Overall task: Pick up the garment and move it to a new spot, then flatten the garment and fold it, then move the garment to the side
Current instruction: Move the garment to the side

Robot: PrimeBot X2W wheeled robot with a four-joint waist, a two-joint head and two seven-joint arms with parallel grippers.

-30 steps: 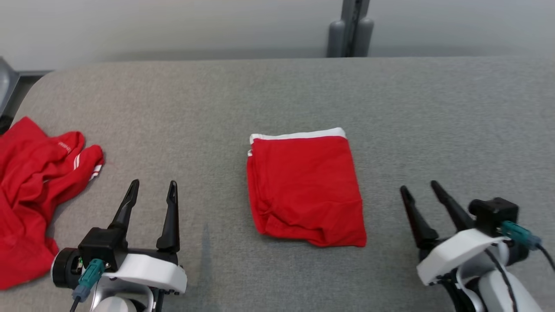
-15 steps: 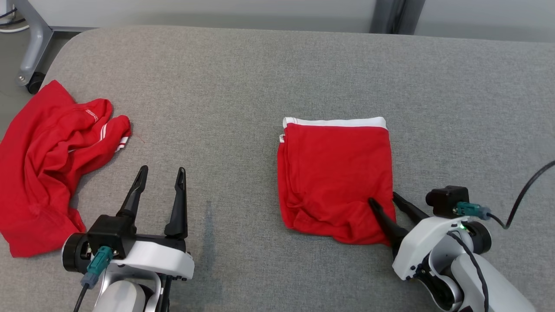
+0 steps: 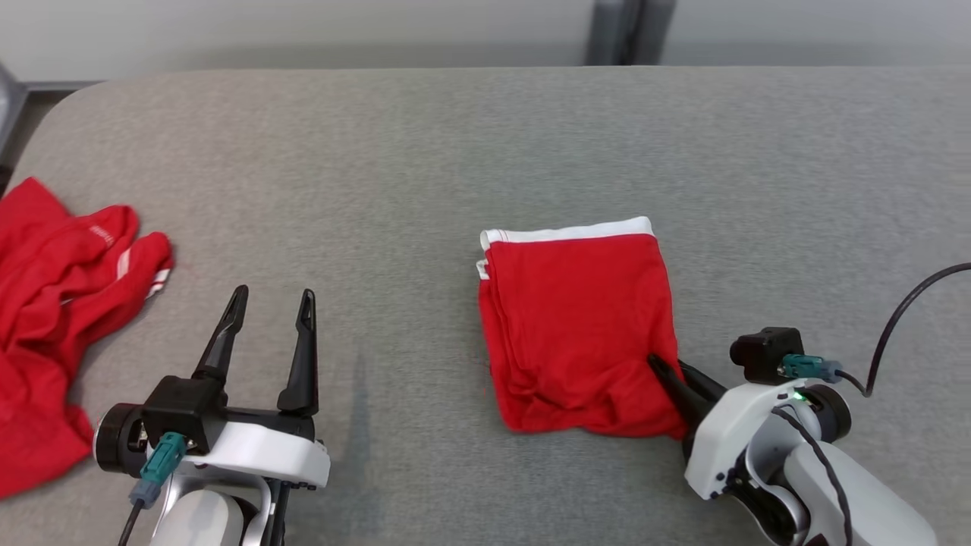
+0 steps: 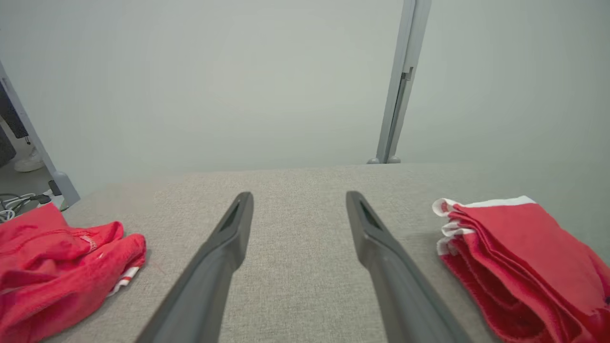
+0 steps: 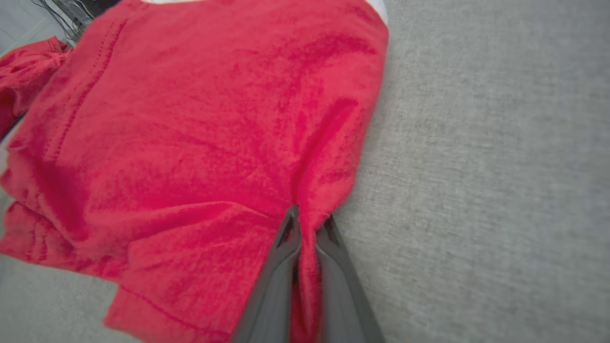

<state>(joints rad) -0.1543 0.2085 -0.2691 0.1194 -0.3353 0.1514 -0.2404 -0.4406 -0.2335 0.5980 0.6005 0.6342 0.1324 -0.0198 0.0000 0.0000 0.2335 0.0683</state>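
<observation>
A folded red garment point(image 3: 576, 326) with a white band along its far edge lies in the middle of the grey padded table point(image 3: 425, 152). My right gripper point(image 3: 661, 366) is shut on the garment's near right corner; in the right wrist view a ridge of red cloth point(image 5: 309, 267) is pinched between the two fingers of the right gripper point(image 5: 309, 220). My left gripper point(image 3: 271, 297) stands open over bare table to the garment's left, nothing between its fingers. In the left wrist view the left gripper point(image 4: 299, 196) points at the table's far edge, the folded garment point(image 4: 519, 262) at its right.
A second, crumpled red garment point(image 3: 57, 318) lies at the table's left edge, also at the lower left in the left wrist view point(image 4: 57, 267). A grey post point(image 3: 618, 32) stands behind the table. A black cable point(image 3: 903, 311) runs from my right wrist.
My right gripper has reached in from the right to the folded garment's near right corner and shut on the cloth. The camera has shifted. My left gripper has stayed open.
</observation>
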